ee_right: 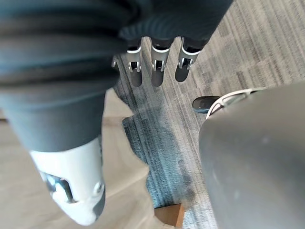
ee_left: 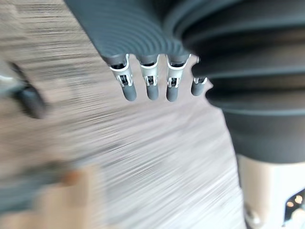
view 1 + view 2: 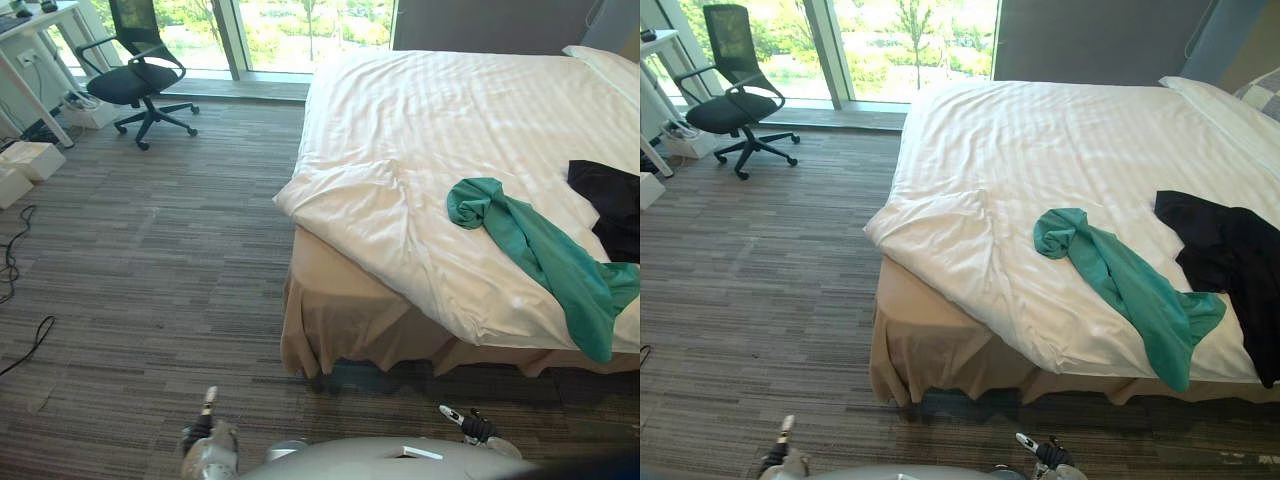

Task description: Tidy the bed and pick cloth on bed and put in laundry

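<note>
Right now both hands hang low in front of me and hold nothing. The left hand (image 2: 149,85) has its fingers straight over the carpet (image 3: 150,280), and the right hand (image 1: 157,67) is relaxed in the same way, clear of everything.

The green cloth (image 3: 540,255) lies on the bed's (image 3: 330,320) white duvet (image 3: 430,110) near the side edge closest to me. One end is bunched and the other trails over the edge. A black cloth (image 3: 1230,250) lies close beside it, farther to my right.

As I judge it, the step in hand is the approach and the first pick. I would walk up to the side of the bed and stand square to the green cloth. Then I would raise the right hand with its fingers wide and come down on the bunched end, where there is the most fabric to close on. I would pinch the cloth alone and lift it well clear, so the duvet does not drag along. The turned-up duvet corner (image 3: 340,190) on my left can be smoothed afterwards.
</note>
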Tool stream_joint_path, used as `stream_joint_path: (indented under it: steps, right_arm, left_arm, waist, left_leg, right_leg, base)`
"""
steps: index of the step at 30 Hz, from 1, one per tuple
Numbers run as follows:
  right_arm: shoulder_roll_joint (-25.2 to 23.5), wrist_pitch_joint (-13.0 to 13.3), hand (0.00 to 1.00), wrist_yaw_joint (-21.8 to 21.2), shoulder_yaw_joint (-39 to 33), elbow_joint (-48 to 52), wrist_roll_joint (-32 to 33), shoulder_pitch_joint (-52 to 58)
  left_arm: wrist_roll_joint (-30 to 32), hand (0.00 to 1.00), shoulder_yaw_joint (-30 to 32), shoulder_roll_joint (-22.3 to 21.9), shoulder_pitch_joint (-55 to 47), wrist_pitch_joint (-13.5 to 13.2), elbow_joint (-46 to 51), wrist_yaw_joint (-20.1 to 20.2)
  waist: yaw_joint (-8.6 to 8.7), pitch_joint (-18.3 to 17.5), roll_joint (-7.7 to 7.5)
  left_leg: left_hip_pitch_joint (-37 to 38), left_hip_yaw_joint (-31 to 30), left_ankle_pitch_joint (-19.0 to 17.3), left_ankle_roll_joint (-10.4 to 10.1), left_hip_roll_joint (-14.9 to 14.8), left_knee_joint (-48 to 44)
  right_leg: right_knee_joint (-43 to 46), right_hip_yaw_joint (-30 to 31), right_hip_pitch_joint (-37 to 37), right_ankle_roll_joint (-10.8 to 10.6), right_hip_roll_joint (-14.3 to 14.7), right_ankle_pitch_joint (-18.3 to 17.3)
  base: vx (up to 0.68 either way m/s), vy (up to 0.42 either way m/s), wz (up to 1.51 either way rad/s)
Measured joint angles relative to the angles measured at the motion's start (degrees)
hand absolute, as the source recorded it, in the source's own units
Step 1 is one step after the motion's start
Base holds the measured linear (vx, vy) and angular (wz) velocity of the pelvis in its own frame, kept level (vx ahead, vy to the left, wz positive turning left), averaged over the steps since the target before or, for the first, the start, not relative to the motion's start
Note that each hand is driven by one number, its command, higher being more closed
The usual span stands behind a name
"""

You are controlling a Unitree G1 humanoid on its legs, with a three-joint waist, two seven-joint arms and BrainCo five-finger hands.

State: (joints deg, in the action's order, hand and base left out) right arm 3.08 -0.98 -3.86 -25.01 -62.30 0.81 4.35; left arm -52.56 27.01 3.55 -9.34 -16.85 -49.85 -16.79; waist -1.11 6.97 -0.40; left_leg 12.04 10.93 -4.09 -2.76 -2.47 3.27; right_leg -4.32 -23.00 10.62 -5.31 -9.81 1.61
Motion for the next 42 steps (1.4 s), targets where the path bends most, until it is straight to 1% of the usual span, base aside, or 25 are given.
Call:
stream_joint_path:
  steps: [4, 6, 9, 10, 13, 15, 16, 17, 18, 20, 22, 23, 25, 26, 27, 28, 30, 32, 33, 34, 35, 37, 38, 40, 42]
  right_arm:
    - [0.4, -1.2, 0.00, -0.5, -2.0, 0.1, 0.1, -0.2]
    - [0.4, -2.1, 0.00, -0.6, -2.7, 0.1, 0.2, -0.5]
    - [0.4, -2.9, 0.00, -0.5, -2.9, 0.4, 0.8, -0.8]
    - [0.4, -3.4, 0.00, -0.5, -2.8, 0.4, 0.9, -1.1]
    - [0.6, -4.0, 0.00, -0.3, -2.6, 0.5, 2.6, -2.7]
    - [1.0, -4.4, 0.00, 0.1, -2.3, 0.6, 3.6, -3.8]
    - [2.1, -5.1, 0.00, 0.2, -1.2, 0.7, 4.2, -4.5]
    - [2.4, -5.3, 0.00, 0.2, -1.1, 0.8, 4.5, -4.6]
    - [3.2, -5.6, 0.00, 0.1, -0.4, 1.3, 4.5, -4.4]
    - [4.9, -5.8, 0.00, 0.2, 0.7, 1.2, 4.5, -3.8]
    - [5.2, -5.7, 0.00, 0.6, 0.7, 1.2, 4.5, -2.5]
    - [5.2, -5.7, 0.00, 0.8, 0.7, 1.2, 4.4, -1.6]
    - [5.2, -5.6, 0.00, 0.8, 0.8, 1.1, 3.9, 0.2]
    - [5.1, -5.6, 0.00, 0.9, 1.0, 1.1, 3.1, 1.0]
    - [4.6, -5.6, 0.00, 1.3, 1.7, 1.2, 2.7, 0.9]
    - [4.5, -5.5, 0.00, 1.4, 2.6, 1.3, 2.4, 0.8]
    - [3.5, -5.4, 0.00, 1.7, 4.7, 1.9, 2.4, -0.2]
    - [3.2, -4.4, 0.00, 1.7, 6.3, 3.3, 2.5, -2.4]
    - [3.2, -4.0, 0.00, 1.7, 6.9, 3.7, 2.6, -2.7]
    - [3.1, -3.5, 0.00, 1.6, 8.2, 4.7, 2.5, -4.4]
    - [3.1, -3.5, 0.00, 1.5, 8.9, 5.3, 2.5, -4.7]
    - [3.0, -3.0, 0.00, 1.3, 11.1, 7.4, 2.9, -7.0]
    - [3.1, -2.9, 0.00, 1.3, 11.7, 8.2, 3.3, -7.4]
    - [3.1, -3.0, 0.00, 1.4, 14.4, 10.5, 5.4, -8.6]
    - [3.1, -2.9, 0.00, 1.3, 16.3, 12.2, 6.1, -9.1]
  left_arm:
    - [-6.6, 0.00, 5.3, -0.1, -0.3, -7.6, 6.9, 1.5]
    - [-9.3, 0.00, 8.9, 0.0, -0.1, -12.6, 13.4, 3.4]
    - [-9.8, 0.00, 11.6, 1.5, 1.5, -16.6, 20.2, 4.4]
    - [-9.1, 0.00, 12.1, 2.9, 2.4, -17.5, 22.6, 4.1]
    - [-4.5, 0.00, 12.1, 6.3, 4.5, -17.9, 26.4, 2.5]
    - [-0.7, 0.00, 10.0, 8.2, 6.0, -18.9, 26.4, 2.7]
    - [1.0, 0.00, 8.9, 9.6, 7.9, -20.1, 26.4, 3.2]
    - [1.0, 0.00, 8.9, 10.6, 8.8, -20.1, 26.1, 3.5]
    - [1.0, 0.00, 9.0, 13.7, 10.8, -20.0, 25.0, 4.5]
    - [2.8, 0.00, 9.0, 20.1, 14.4, -18.9, 22.0, 5.3]
    - [6.4, 0.00, 8.8, 23.1, 17.1, -16.8, 21.4, 5.2]
    - [11.3, 0.00, 8.0, 23.9, 18.1, -14.8, 21.4, 4.9]
    - [18.1, 0.00, 5.7, 24.1, 18.4, -12.1, 21.5, 4.4]
    - [23.7, 0.00, 3.0, 24.0, 18.6, -9.6, 21.7, 3.5]
    - [28.0, 0.00, 0.5, 24.0, 19.1, -7.2, 22.2, 2.5]
    - [30.0, 0.00, -0.9, 23.9, 19.7, -5.9, 22.5, 1.8]
    - [36.7, 0.00, -5.8, 24.0, 24.2, -1.6, 22.8, -1.4]
    - [41.8, 0.00, -10.5, 24.6, 31.6, 3.1, 22.8, -5.8]
    - [43.1, 0.00, -11.7, 24.8, 33.4, 4.2, 22.6, -6.9]
    - [45.6, 0.00, -14.1, 25.4, 37.0, 6.6, 21.8, -9.1]
    - [46.7, 0.00, -15.2, 25.6, 38.8, 7.9, 21.2, -10.0]
    - [50.1, 0.00, -18.9, 26.2, 45.1, 12.2, 20.9, -12.3]
    - [51.1, 0.00, -19.7, 26.2, 46.8, 13.1, 20.9, -12.9]
    - [55.0, 0.00, -21.8, 26.2, 52.2, 16.3, 21.1, -15.4]
    - [57.5, 0.00, -22.6, 26.2, 54.8, 18.1, 21.1, -17.3]
  waist:
    - [-0.09, -0.3, 0.08]
    - [-0.50, -0.7, 0.04]
    - [-1.56, -0.9, 0.35]
    - [-1.55, -1.0, 0.39]
    - [-1.63, -1.3, 0.37]
    - [-1.62, -1.0, 0.95]
    - [-1.66, -0.7, 1.44]
    - [-1.75, -0.7, 1.65]
    - [-1.68, -0.8, 2.01]
    - [-1.51, -0.6, 2.92]
    - [-1.39, -0.5, 3.14]
    - [-1.32, -0.4, 3.31]
    - [-0.75, -0.4, 3.59]
    - [0.08, -0.4, 3.87]
    - [-0.09, -0.2, 4.06]
    - [-0.04, -0.1, 4.10]
    - [0.09, 1.2, 3.45]
    - [0.34, 4.5, 2.35]
    - [0.36, 5.4, 1.99]
    - [0.36, 7.2, 1.37]
    - [0.48, 8.0, 1.00]
    - [1.50, 10.7, 0.15]
    - [1.65, 11.3, 0.11]
    - [1.78, 13.3, 0.14]
    - [1.74, 14.7, 0.19]
  left_leg:
    - [-0.4, -1.7, 0.9, -0.2, 0.2, 2.0]
    - [-0.5, -2.2, 1.0, -0.3, 0.2, 2.4]
    - [-0.5, -2.9, 1.1, -0.6, 0.3, 2.2]
    - [-0.6, -3.6, 1.4, -0.2, 0.3, 1.6]
    - [-0.3, -3.6, 0.6, -0.3, 0.3, 0.1]
    - [-0.2, -3.6, 0.0, -0.1, 0.4, -1.6]
    - [-0.2, -3.3, -0.9, -0.1, 0.3, -2.8]
    - [-0.3, -3.1, -1.1, -0.1, 0.3, -3.2]
    - [-0.3, -2.5, -1.6, -0.1, 0.1, -3.7]
    - [0.0, -1.5, -2.6, -0.3, -0.4, -3.8]
    - [0.1, -0.7, -2.6, -0.3, -0.4, -4.3]
    - [0.9, -0.3, -2.6, -0.3, -0.4, -4.5]
    - [1.4, -0.2, -2.8, -0.3, -0.5, -4.6]
    - [1.0, 0.5, -3.7, -0.3, -1.0, -5.0]
    - [-0.7, 1.5, -4.9, -0.5, -1.7, -6.5]
    - [-2.1, 2.1, -5.5, -0.5, -2.0, -7.7]
    - [-7.4, 3.4, -6.6, -0.3, -3.0, -12.1]
    - [-13.2, 5.4, -7.5, -0.5, -4.2, -16.5]
    - [-14.5, 5.9, -7.6, -0.4, -4.6, -17.5]
    - [-16.4, 7.1, -7.8, -0.4, -5.3, -19.2]
    - [-17.5, 7.7, -7.9, -0.5, -5.6, -20.1]
    - [-21.4, 9.4, -8.4, -1.0, -6.7, -22.9]
    - [-22.4, 9.9, -8.6, -1.0, -7.2, -23.9]
    - [-25.2, 12.2, -9.2, -1.6, -9.3, -27.3]
    - [-26.0, 13.6, -9.7, -2.1, -10.8, -29.1]
  right_leg:
    - [-0.8, -1.8, 0.1, -0.1, 0.1, 0.1]
    - [-0.9, -2.3, 0.2, 0.0, 0.3, 0.0]
    - [-0.9, -2.6, 0.7, 0.1, 0.5, -0.3]
    - [-0.7, -3.1, 1.2, 0.1, 0.5, -0.3]
    - [-0.7, -2.9, 2.1, 0.1, 0.5, -0.4]
    - [-0.6, -2.6, 2.7, 0.2, 0.3, -0.4]
    - [-0.6, -1.8, 2.9, 0.2, 0.3, -0.4]
    - [-0.6, -1.4, 2.9, 0.2, 0.3, -0.5]
    - [-0.6, -1.0, 2.7, 0.4, 0.4, -0.6]
    - [-0.6, 0.5, 2.2, 0.4, 0.9, -0.6]
    - [-0.5, 1.4, 2.2, 0.4, 0.8, -0.6]
    - [-0.4, 2.0, 2.6, 0.4, 0.8, -0.6]
    - [0.0, 2.1, 3.0, 0.5, 0.8, -0.7]
    - [0.8, 2.9, 1.9, 0.9, 1.0, -1.0]
    - [2.5, 4.6, -0.3, 0.7, 1.0, -1.8]
    - [3.8, 5.2, -1.8, 1.1, 1.0, -2.4]
    - [8.7, 7.1, -8.2, 1.3, 0.7, -3.2]
    - [12.5, 9.1, -14.9, 1.6, 0.9, -3.7]
    - [13.4, 9.9, -16.6, 1.6, 1.0, -3.7]
    - [15.0, 11.3, -19.7, 1.9, 1.4, -3.5]
    - [15.7, 11.8, -21.1, 2.4, 1.6, -3.3]
    - [18.6, 14.0, -26.3, 2.8, 2.1, -3.2]
    - [19.0, 14.4, -27.4, 2.9, 2.2, -3.3]
    - [20.9, 15.4, -30.6, 3.5, 3.1, -3.4]
    - [22.1, 16.1, -31.8, 3.9, 4.0, -3.7]
  base:
    - [-0.06, -0.009, 0.22]
    - [0.01, -0.003, 0.18]
    - [0.06, 0.006, 0.15]
    - [0.12, 0.002, 0.24]
    - [0.09, 0.008, 0.07]
    - [0.07, 0.024, -0.03]
    - [0.02, 0.025, -0.14]
    - [0.01, 0.023, -0.23]
    - [0.00, 0.012, -0.26]
    - [-0.02, 0.012, -0.32]
    - [-0.03, 0.004, -0.26]
    - [-0.04, 0.000, -0.21]
    - [-0.05, -0.002, -0.13]
    - [-0.10, -0.003, -0.36]
    - [-0.10, -0.006, -0.44]
    - [-0.14, -0.009, -0.44]
    - [-0.14, -0.010, -0.33]
    - [-0.17, -0.030, -0.39]
    - [-0.15, -0.042, -0.47]
    - [-0.12, -0.050, -0.43]
    - [-0.07, -0.039, -0.53]
    - [-0.05, -0.039, -0.40]
    - [-0.02, -0.024, -0.35]
    - [0.01, -0.030, -0.36]
    - [0.02, -0.051, -0.26]
